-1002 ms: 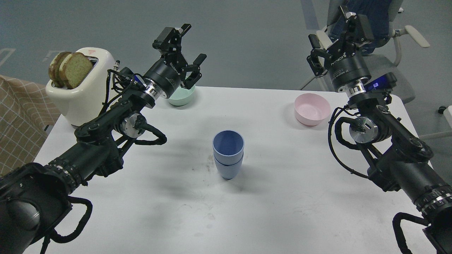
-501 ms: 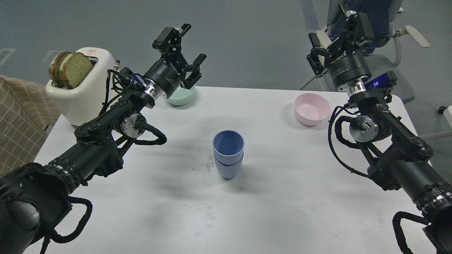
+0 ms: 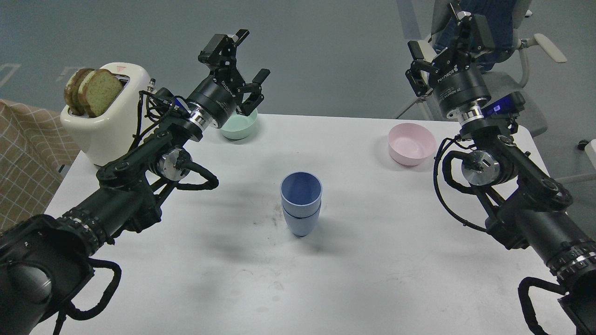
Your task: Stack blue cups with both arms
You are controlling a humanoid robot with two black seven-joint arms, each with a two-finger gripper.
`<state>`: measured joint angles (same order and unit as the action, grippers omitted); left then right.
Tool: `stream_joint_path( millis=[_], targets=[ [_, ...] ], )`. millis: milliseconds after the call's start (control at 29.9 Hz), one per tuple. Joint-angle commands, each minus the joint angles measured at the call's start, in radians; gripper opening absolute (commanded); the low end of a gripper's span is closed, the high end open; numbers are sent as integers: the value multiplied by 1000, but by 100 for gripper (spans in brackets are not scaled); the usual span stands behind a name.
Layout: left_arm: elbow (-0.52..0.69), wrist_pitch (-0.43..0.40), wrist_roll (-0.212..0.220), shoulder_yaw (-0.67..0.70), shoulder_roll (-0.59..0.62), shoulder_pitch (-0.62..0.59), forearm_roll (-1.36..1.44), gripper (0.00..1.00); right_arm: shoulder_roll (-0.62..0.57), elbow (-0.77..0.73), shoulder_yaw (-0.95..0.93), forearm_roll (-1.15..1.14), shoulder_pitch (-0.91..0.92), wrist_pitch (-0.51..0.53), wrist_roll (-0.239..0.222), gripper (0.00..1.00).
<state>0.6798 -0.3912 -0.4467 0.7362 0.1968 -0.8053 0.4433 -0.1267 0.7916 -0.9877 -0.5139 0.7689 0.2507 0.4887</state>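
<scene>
Since a second ago both arms have drifted slightly: the left gripper (image 3: 238, 59) has edged a little up and to the left, and the right gripper (image 3: 447, 44) has risen a touch toward the far side of the scene. Nothing on the counter (image 3: 372, 260) has shifted.

The two blue cups (image 3: 301, 203) stand nested, one inside the other, upright near the middle of the white counter. The upper cup's rim sits above the lower cup's rim, and its darker blue inside faces up. Neither gripper touches them; both are well apart from the stack.

The left arm reaches in from the lower left and ends raised above the far left part of the counter. Its gripper has its fingers spread wide and holds nothing. Just behind and below it sits a mint-green bowl (image 3: 240, 126), partly hidden by the gripper.

The right arm reaches in from the lower right and ends raised over the far right edge. Its gripper also has its fingers spread and is empty. A pink bowl (image 3: 411, 144) rests on the counter just left of that arm.

At the far left corner stands a cream toaster (image 3: 109, 123) with two slices of bread (image 3: 91, 90) sticking out of its slots. An office chair (image 3: 507, 28) stands on the grey floor beyond the right gripper.
</scene>
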Motion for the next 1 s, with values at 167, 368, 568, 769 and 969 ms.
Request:
stream_joint_path(
  millis=[167, 368, 568, 769, 969],
  targets=[
    [1, 0, 0, 2, 6, 0, 0, 98, 2, -3, 1, 0, 0, -1, 0, 100],
    [0, 0, 0, 0, 1, 0, 0, 98, 1, -3, 1, 0, 7, 1, 0, 100],
    [1, 0, 0, 0, 0, 0, 0, 98, -1, -5, 1, 0, 7, 1, 0, 100],
    [0, 0, -1, 2, 1, 0, 0, 98, 1, -3, 1, 0, 7, 1, 0, 100],
    [1, 0, -1, 3, 0, 1, 0, 98, 1, -3, 1, 0, 9, -1, 0, 100]
  ],
)
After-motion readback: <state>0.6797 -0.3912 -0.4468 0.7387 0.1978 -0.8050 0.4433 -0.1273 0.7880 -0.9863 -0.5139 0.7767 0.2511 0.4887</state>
